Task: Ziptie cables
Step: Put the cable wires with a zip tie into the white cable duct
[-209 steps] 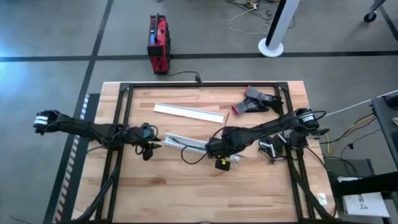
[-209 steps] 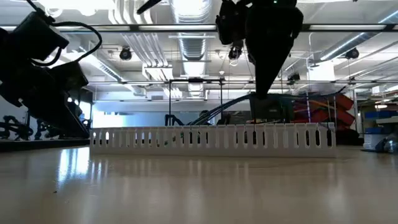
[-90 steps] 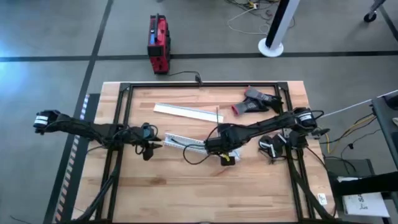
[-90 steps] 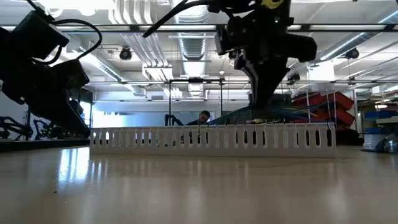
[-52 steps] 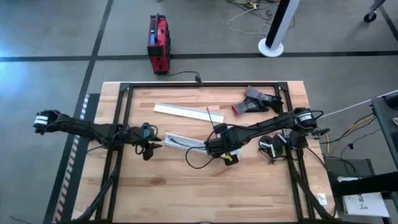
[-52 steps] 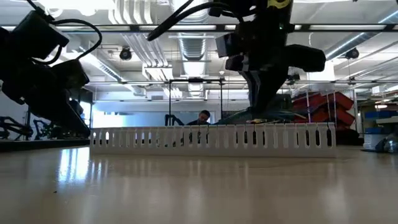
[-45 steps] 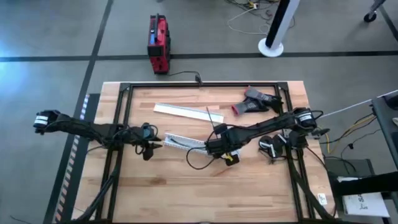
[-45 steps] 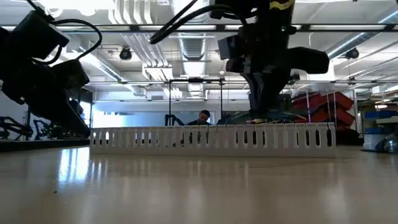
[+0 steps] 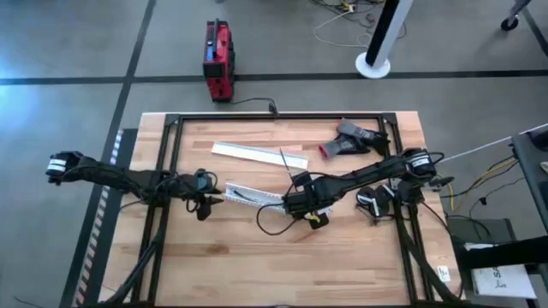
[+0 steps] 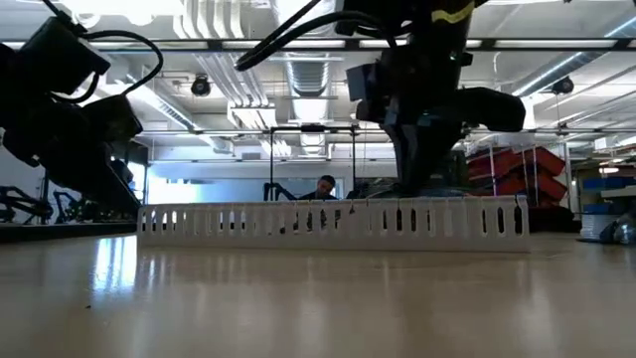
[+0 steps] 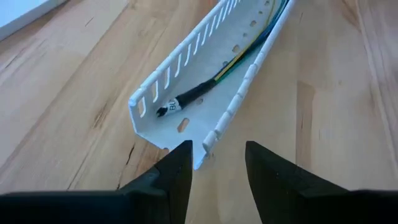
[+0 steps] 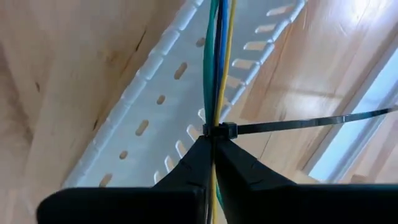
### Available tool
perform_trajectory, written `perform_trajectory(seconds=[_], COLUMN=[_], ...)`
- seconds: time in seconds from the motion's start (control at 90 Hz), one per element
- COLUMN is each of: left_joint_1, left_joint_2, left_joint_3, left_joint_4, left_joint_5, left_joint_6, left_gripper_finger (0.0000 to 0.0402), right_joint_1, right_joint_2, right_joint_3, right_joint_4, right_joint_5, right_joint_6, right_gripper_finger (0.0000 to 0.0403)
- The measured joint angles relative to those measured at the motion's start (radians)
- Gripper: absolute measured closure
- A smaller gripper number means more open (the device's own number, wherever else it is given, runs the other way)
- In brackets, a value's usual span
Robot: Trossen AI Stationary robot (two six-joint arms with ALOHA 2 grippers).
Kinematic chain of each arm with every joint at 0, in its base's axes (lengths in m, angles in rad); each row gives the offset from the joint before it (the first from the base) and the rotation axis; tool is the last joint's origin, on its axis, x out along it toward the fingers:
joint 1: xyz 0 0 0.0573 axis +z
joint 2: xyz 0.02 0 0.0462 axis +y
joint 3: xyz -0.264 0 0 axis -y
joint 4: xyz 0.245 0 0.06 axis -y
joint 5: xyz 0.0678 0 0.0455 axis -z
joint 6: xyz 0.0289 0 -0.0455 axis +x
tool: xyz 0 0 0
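Wooden table (image 9: 257,257) with a black metal frame (image 9: 274,117) around its edge. Both arms reach in over it: left arm from the left side, right arm from the right.

White slotted channel (image 9: 253,196) lies near the table's middle, open side up; in the low view it runs as a long white slotted wall (image 10: 328,219) across the picture. A second flat white strip (image 9: 257,154) lies beyond it, apart from it. A pair of grey and red work gloves (image 9: 347,141) sits toward the far right corner. A red box (image 9: 217,60) stands on the floor beyond the table.

Right gripper (image 9: 289,204) is at the right end of the channel, over the cables. Right wrist view: its two fingers (image 12: 193,168) are pressed together on the cables (image 12: 214,74), a thin bundle of green, blue and yellow wires running along the channel floor. The ziptie (image 12: 298,123) is looped round the bundle just ahead of the fingertips, head against the wires, its black tail sticking out sideways past the channel wall. In the high view the tail shows as a thin dark line (image 9: 283,159) angling away from the gripper.

Left gripper (image 9: 208,202) hovers just off the channel's left end. Left wrist view: fingers (image 11: 177,171) apart, nothing between them, the channel's open end (image 11: 186,118) just ahead, with the dark sleeved end of the cables (image 11: 193,96) lying inside.
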Motion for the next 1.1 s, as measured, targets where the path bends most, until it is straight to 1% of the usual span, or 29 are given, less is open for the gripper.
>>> perform_trajectory(seconds=[0.267, 0.367, 0.456, 0.589, 0.744, 0.856, 0.978, 1.1], left_joint_1=[0.0, 0.0, 0.0, 0.0, 0.0, 0.0, 0.0, 0.0], left_joint_2=[0.0, 0.0, 0.0, 0.0, 0.0, 0.0, 0.0, 0.0], left_joint_3=[0.0, 0.0, 0.0, 0.0, 0.0, 0.0, 0.0, 0.0], left_joint_4=[0.0, 0.0, 0.0, 0.0, 0.0, 0.0, 0.0, 0.0], left_joint_5=[0.0, 0.0, 0.0, 0.0, 0.0, 0.0, 0.0, 0.0], left_joint_6=[0.0, 0.0, 0.0, 0.0, 0.0, 0.0, 0.0, 0.0], left_gripper_finger=[0.0271, 0.0271, 0.0271, 0.0271, 0.0271, 0.0271, 0.0271, 0.0271], right_joint_1=[0.0, 0.0, 0.0, 0.001, 0.009, 0.009, 0.009, 0.009], right_joint_2=[0.0, 0.0, 0.0, 0.0, -0.001, -0.003, -0.007, -0.025], right_joint_3=[-0.014, -0.014, -0.014, -0.013, 0.007, 0.043, 0.08, 0.081], right_joint_4=[0.048, 0.051, 0.06, 0.067, 0.054, -0.028, -0.178, -0.285], right_joint_5=[0.008, 0.008, 0.008, 0.007, -0.001, -0.002, -0.001, -0.002], right_joint_6=[0.03, 0.036, 0.049, 0.081, 0.129, 0.179, 0.257, 0.315], right_gripper_finger=[0.0286, 0.0263, 0.0251, 0.0246, 0.0256, 0.0265, 0.0272, 0.0274])
